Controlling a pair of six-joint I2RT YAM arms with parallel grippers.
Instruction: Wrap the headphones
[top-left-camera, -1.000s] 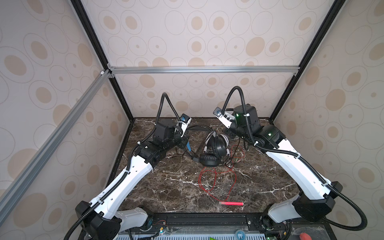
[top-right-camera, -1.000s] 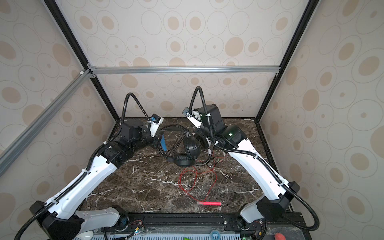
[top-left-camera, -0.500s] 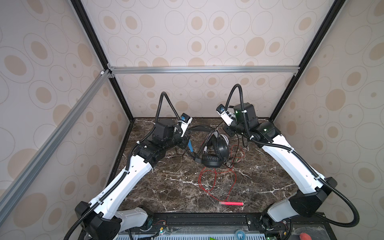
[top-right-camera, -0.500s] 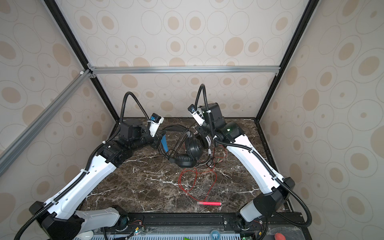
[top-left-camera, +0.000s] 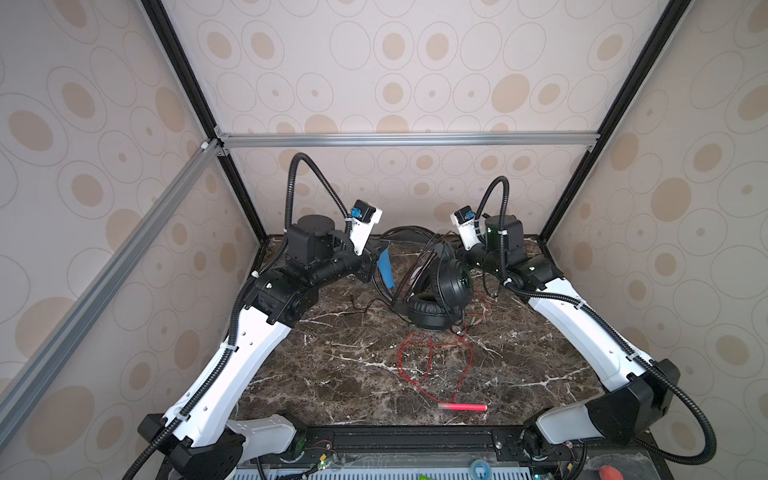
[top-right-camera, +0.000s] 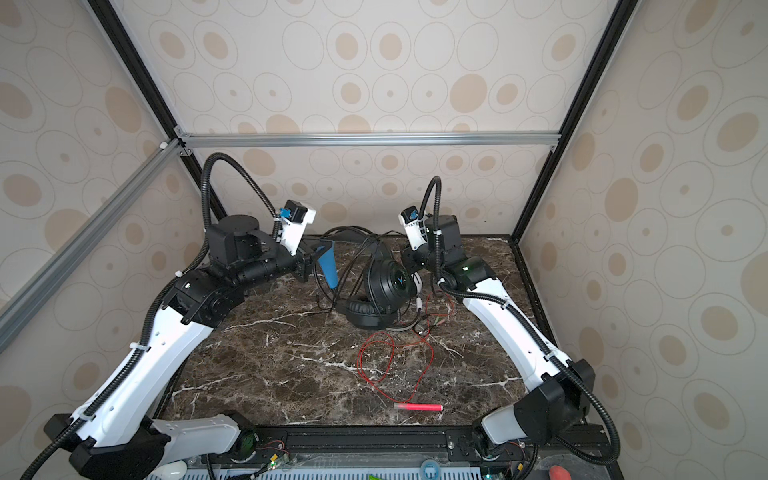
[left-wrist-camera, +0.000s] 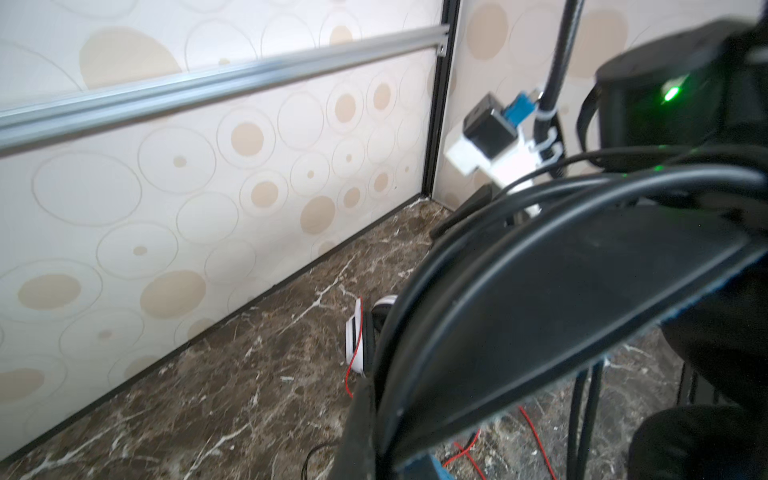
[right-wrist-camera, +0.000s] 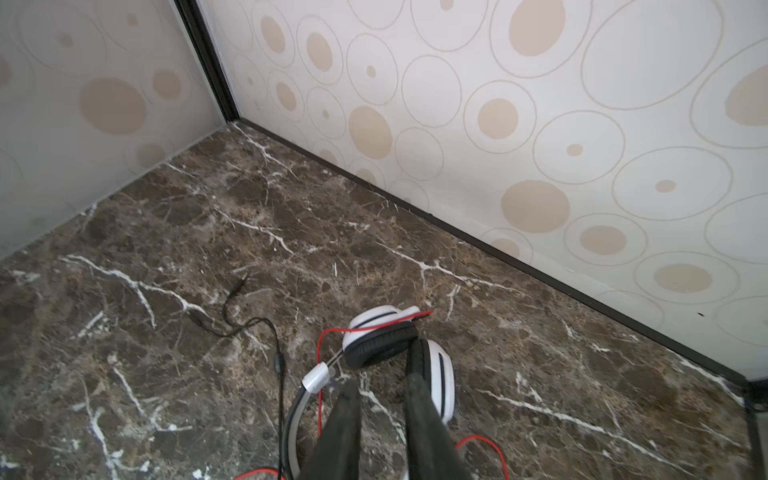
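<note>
Right hand (right-wrist-camera: 384, 374) just let go, fingers (right-wrist-camera: 345, 415) now apart beside white headset (right-wrist-camera: 440, 374), far middle of tabletop (top-left-camera: 332, 374). Left hand (top-left-camera: 376, 270) stays clamped on black headset (top-left-camera: 451, 286) band. Red cable (top-left-camera: 415, 365) loose on near side, but wrapping looks well under way.

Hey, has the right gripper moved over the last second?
Yes. In both top views the right gripper has shifted right, toward the back right corner post. The left gripper holds the black headphones.
</note>
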